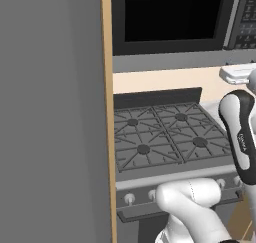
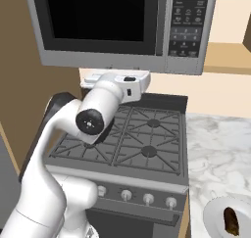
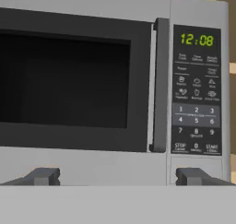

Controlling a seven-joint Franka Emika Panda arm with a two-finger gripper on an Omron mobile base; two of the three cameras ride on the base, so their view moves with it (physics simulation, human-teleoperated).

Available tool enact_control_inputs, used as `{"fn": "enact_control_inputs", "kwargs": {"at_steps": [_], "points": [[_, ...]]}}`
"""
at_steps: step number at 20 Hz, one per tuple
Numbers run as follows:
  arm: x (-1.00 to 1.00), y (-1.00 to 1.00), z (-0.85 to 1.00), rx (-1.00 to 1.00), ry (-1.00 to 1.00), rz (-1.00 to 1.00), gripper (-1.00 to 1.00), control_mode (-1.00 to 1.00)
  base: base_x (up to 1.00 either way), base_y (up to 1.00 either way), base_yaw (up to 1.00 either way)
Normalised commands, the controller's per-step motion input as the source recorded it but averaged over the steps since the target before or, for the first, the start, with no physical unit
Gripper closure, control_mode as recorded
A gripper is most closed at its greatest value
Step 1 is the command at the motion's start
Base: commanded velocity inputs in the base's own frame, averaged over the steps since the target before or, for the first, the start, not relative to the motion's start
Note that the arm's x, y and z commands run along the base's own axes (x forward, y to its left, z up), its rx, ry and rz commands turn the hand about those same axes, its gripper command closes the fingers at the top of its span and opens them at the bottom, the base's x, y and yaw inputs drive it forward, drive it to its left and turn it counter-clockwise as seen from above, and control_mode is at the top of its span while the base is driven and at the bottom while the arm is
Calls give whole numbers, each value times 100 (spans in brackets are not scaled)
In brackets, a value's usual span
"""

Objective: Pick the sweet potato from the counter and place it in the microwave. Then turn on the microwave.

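The microwave (image 3: 83,75) hangs above the stove with its dark glass door shut, a grey handle (image 3: 160,85) beside the button panel (image 3: 196,89). My gripper (image 3: 120,177) faces the door from close by, its fingers spread wide with nothing between them. From the right base view, the white hand (image 2: 117,83) sits just below the microwave (image 2: 112,21). The sweet potato (image 2: 231,221) lies on a white plate (image 2: 213,217) on the marbled counter (image 2: 215,144), at the lower right, far from the gripper.
A dark gas stove (image 2: 132,144) with knobs along its front stands under the hand, also in the left base view (image 1: 165,137). A tall grey panel (image 1: 50,112) with a wooden edge walls off the left side. My arm's wrist (image 2: 90,119) hangs over the burners.
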Motion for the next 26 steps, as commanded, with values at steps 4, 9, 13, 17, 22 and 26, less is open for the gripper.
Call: {"fn": "enact_control_inputs", "kwargs": {"at_steps": [4,9,13,17,22,26], "points": [[0,-17,44,0,-2,-2,-100,-100,0,0,0],[0,-17,37,0,0,0,-100,-100,0,0,0],[0,-9,19,0,0,0,-100,-100,0,0,0],[4,-8,7,0,0,0,-100,-100,0,0,0],[10,-13,5,0,-1,0,-100,-100,0,0,0],[17,-12,5,0,-1,0,-100,-100,0,0,0]]}}
